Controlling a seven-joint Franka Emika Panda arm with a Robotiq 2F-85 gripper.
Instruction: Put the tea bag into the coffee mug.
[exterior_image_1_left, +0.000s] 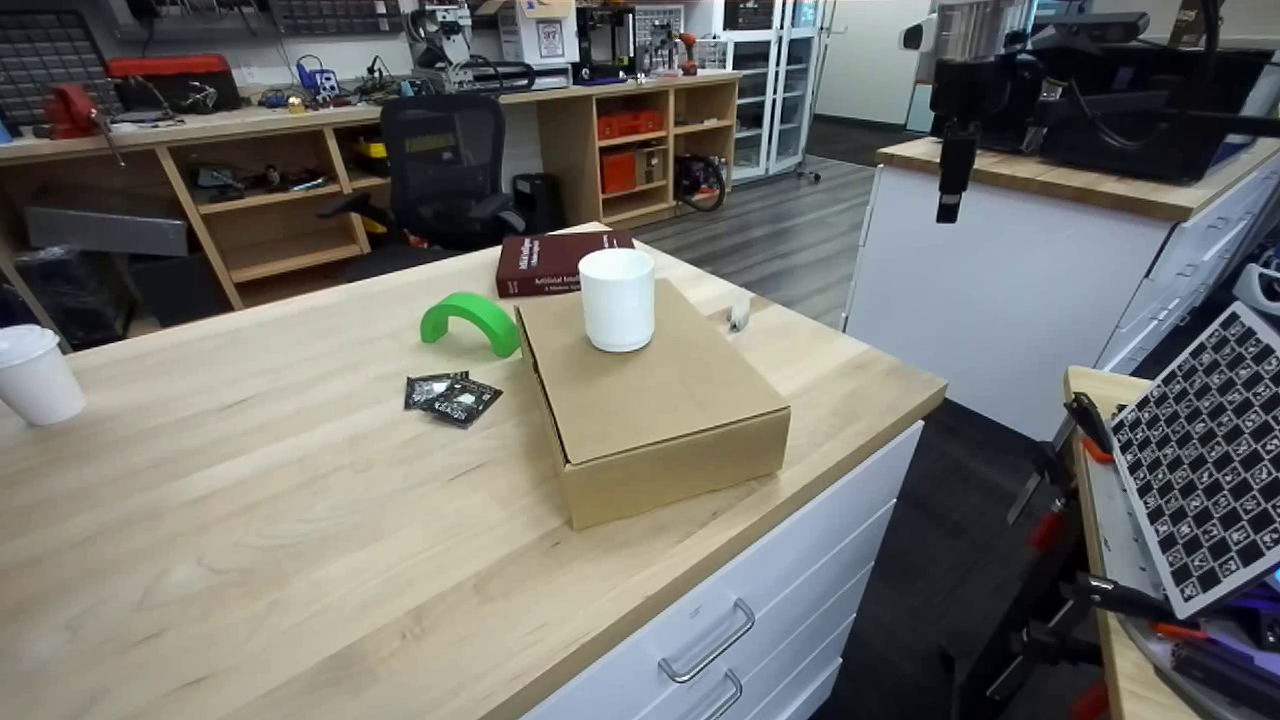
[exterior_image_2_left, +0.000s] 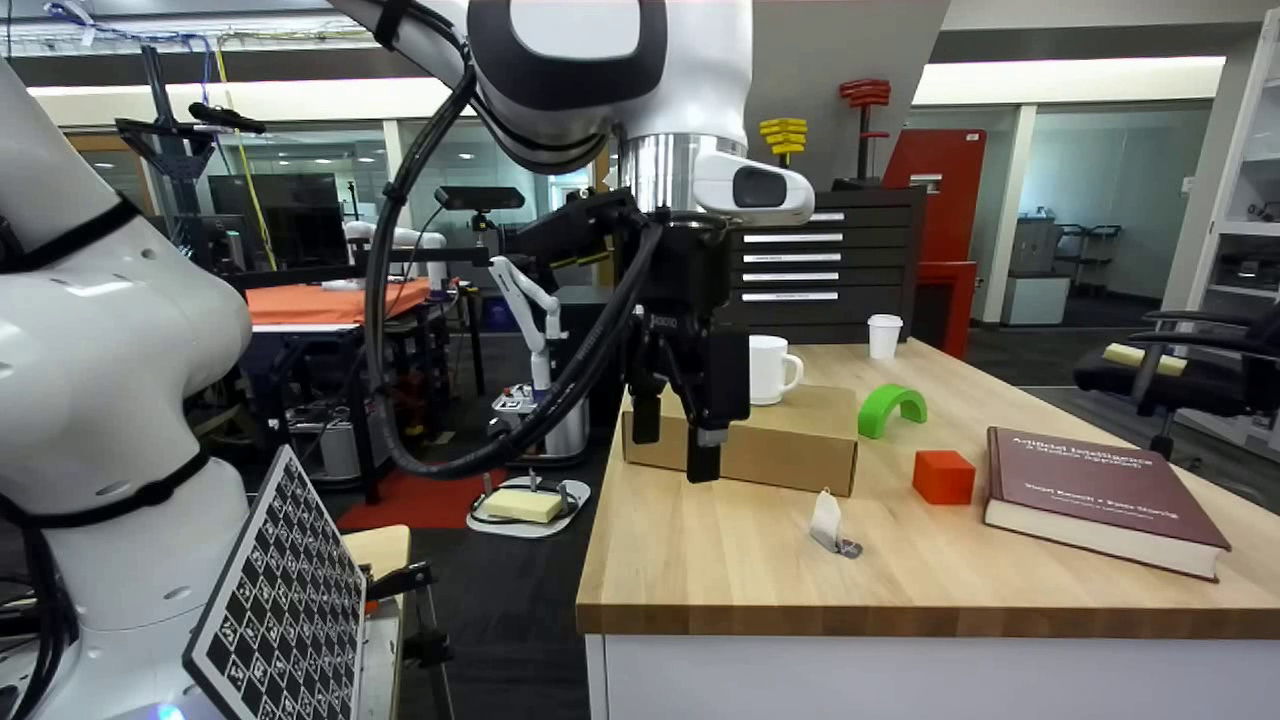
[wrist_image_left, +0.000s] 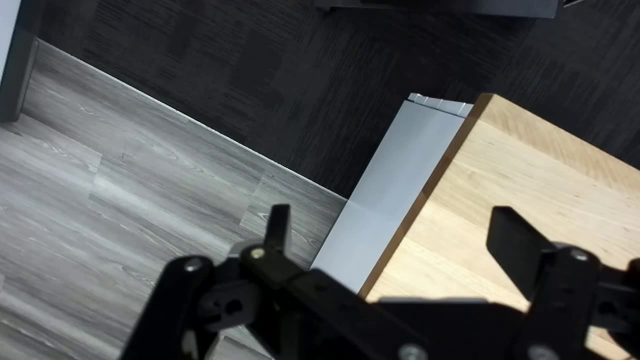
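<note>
Though the wooden table (exterior_image_1_left: 250, 560) is the biggest thing here, every view cuts some of it off. On it sits a cardboard box (exterior_image_1_left: 650, 400). The dark red Artificial Intelligence book (exterior_image_2_left: 1095, 480) is partly blocked in an exterior view. My gripper (wrist_image_left: 390, 226) hangs in the air, its two fingers wide apart. The white coffee mug (exterior_image_1_left: 618, 305) stands upright on the box, and in an exterior view my gripper hides part of it. A picture edge nips the white lidded cup (exterior_image_1_left: 40, 382). I cannot read the tiny words on the two black packets (exterior_image_1_left: 463, 402). The tea bag (exterior_image_2_left: 826, 518) is a whitish scrap on the table near the box, too small to see well.
</note>
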